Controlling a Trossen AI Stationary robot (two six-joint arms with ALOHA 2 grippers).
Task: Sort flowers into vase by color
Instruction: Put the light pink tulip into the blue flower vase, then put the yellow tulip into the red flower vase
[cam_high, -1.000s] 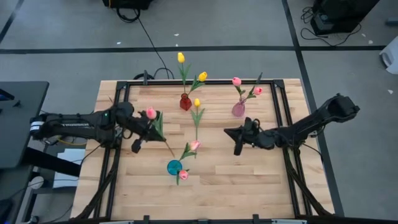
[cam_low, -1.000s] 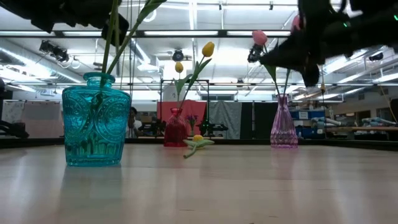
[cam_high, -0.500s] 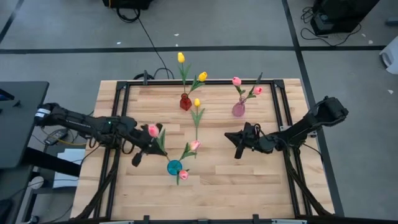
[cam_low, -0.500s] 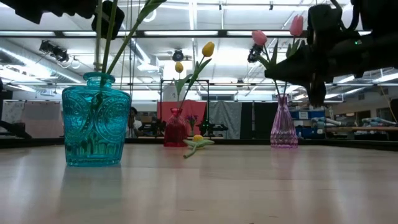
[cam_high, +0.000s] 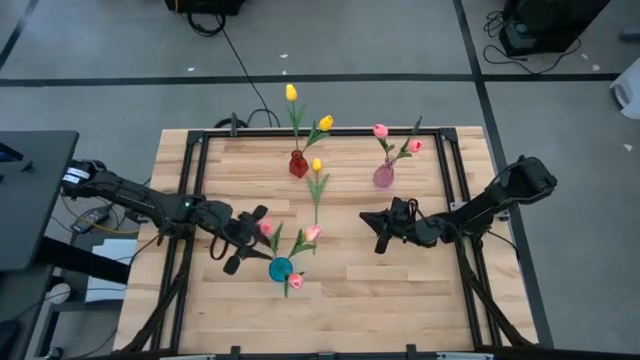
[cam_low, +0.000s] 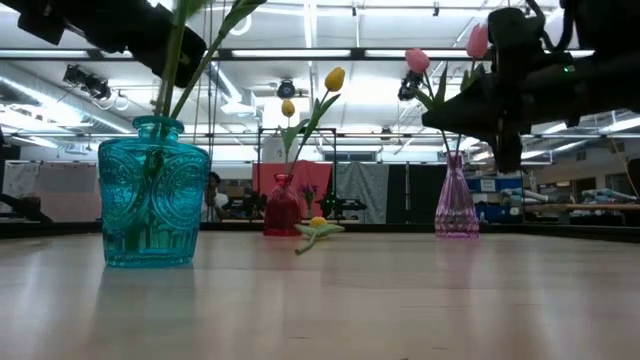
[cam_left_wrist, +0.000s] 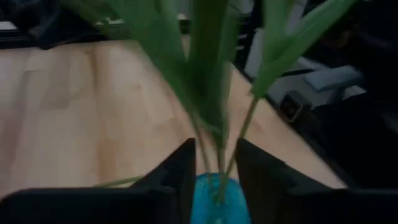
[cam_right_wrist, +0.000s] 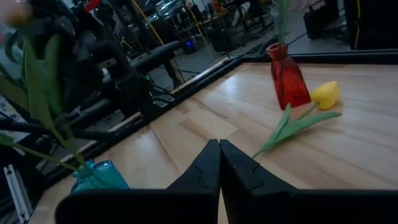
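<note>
Risk of tipping the teal vase or missing its narrow mouth if the pink tulip swings on its long stem. Left gripper just above that vase, jaws narrow around the stem. Right gripper mid-table, fingers pressed together, empty.

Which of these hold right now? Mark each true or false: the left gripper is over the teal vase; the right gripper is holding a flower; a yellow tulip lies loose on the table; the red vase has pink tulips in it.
1. The left gripper is at the teal vase, with a pink tulip stem between its fingers. True.
2. The right gripper holds a flower. False: it is shut and empty, over bare table.
3. A yellow tulip lies loose on the table. True.
4. The red vase holds pink tulips. False: its tulips are yellow.
</note>
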